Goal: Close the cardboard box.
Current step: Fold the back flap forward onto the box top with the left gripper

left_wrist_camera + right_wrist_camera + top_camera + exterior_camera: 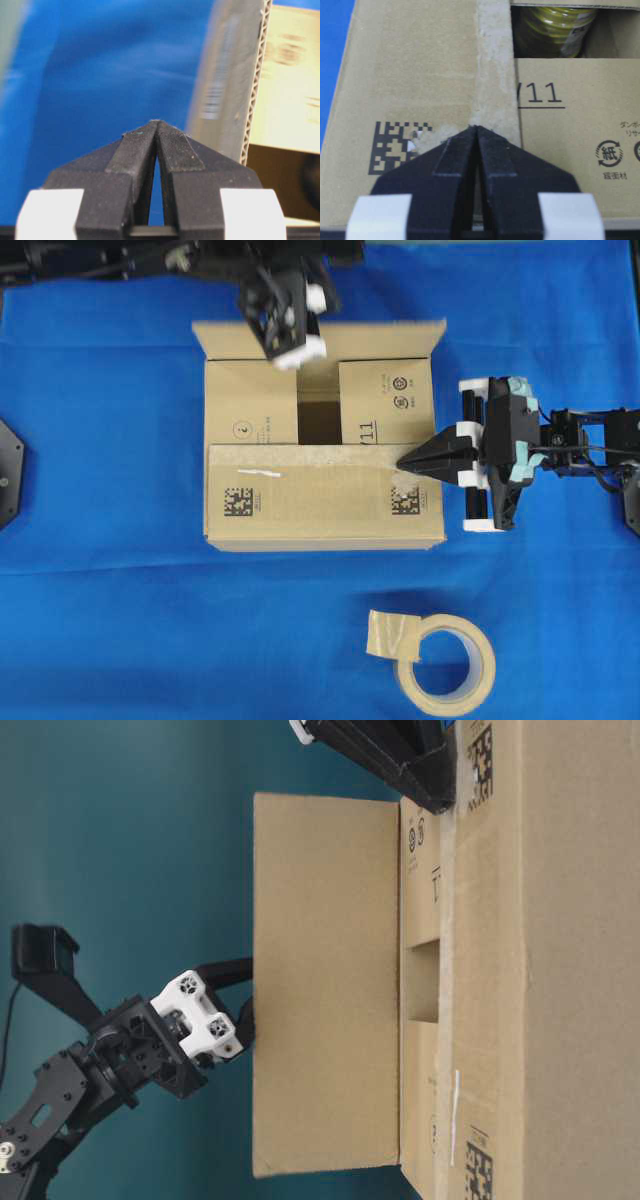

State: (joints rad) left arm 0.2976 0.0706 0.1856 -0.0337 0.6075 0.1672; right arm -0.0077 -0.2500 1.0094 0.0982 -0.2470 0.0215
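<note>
Three of the four flaps on the cardboard box [322,455] are already folded inward; the box sits mid-desk on the blue cloth [100,490].

Left side: the left claw [297,353] hangs at the far flap [320,340], the one flap not yet folded down. Its jaws are pressed together with nothing between them, as the left wrist view confirms. Judged from the table-level view, the tips sit behind this flap, a position suited to pushing it over the opening.

Centre: a gap [320,420] between the two side flaps exposes yellow contents in the right wrist view.

Right side: the right claw [405,462] is likewise closed and empty. Its tips rest at the edge of the near flap [325,495], probably to hold that flap flat.

Nearer the front edge of the desk, a tape roll [440,660] lies well apart from the box.
</note>
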